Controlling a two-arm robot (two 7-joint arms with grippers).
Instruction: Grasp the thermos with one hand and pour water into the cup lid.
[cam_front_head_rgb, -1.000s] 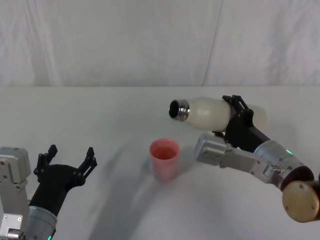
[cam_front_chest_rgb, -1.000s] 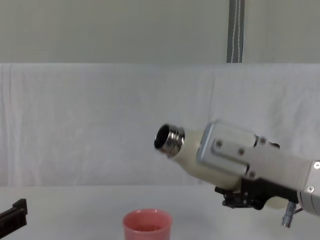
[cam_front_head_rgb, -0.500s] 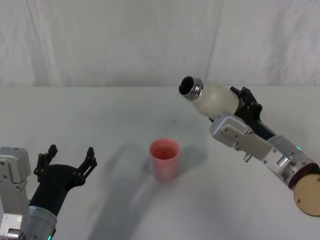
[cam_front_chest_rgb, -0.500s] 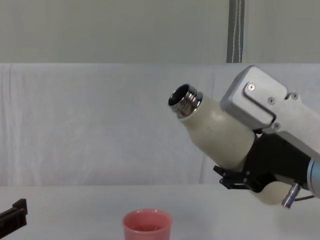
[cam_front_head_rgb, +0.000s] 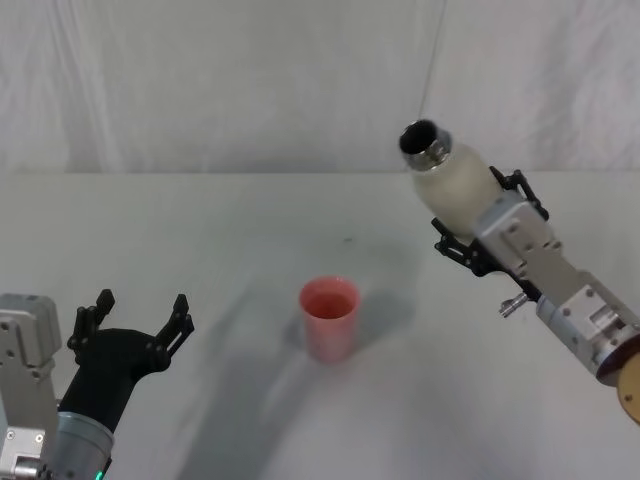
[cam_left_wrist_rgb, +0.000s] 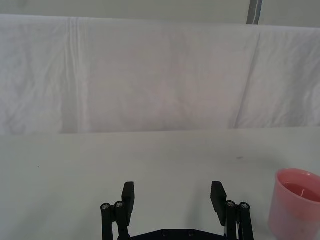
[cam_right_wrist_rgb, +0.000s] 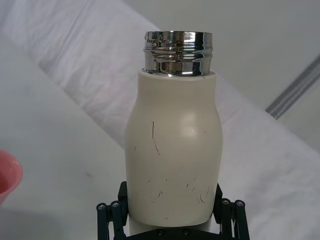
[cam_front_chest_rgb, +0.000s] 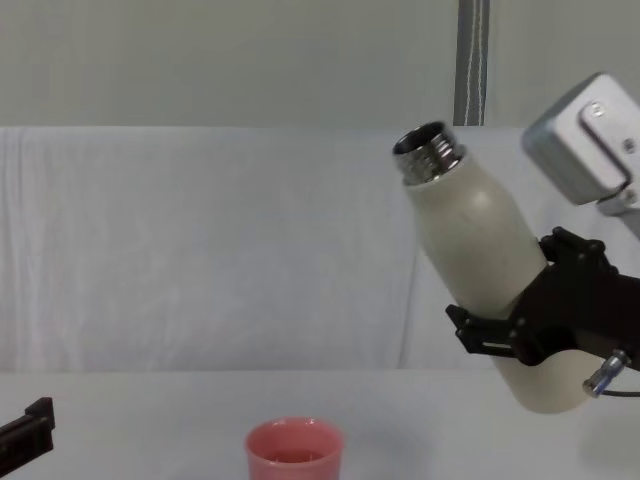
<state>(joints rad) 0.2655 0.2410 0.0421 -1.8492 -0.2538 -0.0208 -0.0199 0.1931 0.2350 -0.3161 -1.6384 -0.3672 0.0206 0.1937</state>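
Note:
The cream-white thermos (cam_front_head_rgb: 452, 186) (cam_front_chest_rgb: 478, 245) (cam_right_wrist_rgb: 173, 152) is held in the air to the right of the cup lid, tilted with its open chrome neck up and leaning left. My right gripper (cam_front_head_rgb: 487, 232) (cam_front_chest_rgb: 525, 325) (cam_right_wrist_rgb: 170, 210) is shut on its lower body. The pink cup lid (cam_front_head_rgb: 329, 317) (cam_front_chest_rgb: 294, 450) (cam_left_wrist_rgb: 295, 204) stands upright on the table at the middle, with liquid in it. My left gripper (cam_front_head_rgb: 135, 322) (cam_left_wrist_rgb: 173, 198) rests open low at the near left, well away from the cup lid, with nothing between its fingers.
A white cloth covers the table (cam_front_head_rgb: 240, 230) and hangs as a backdrop (cam_front_head_rgb: 250, 80) behind it. A grey vertical pole (cam_front_chest_rgb: 472, 60) stands behind the backdrop.
The right gripper has swung the thermos from nearly horizontal over the cup lid to a neck-up slant, moving it up and to the right. The left gripper has not moved.

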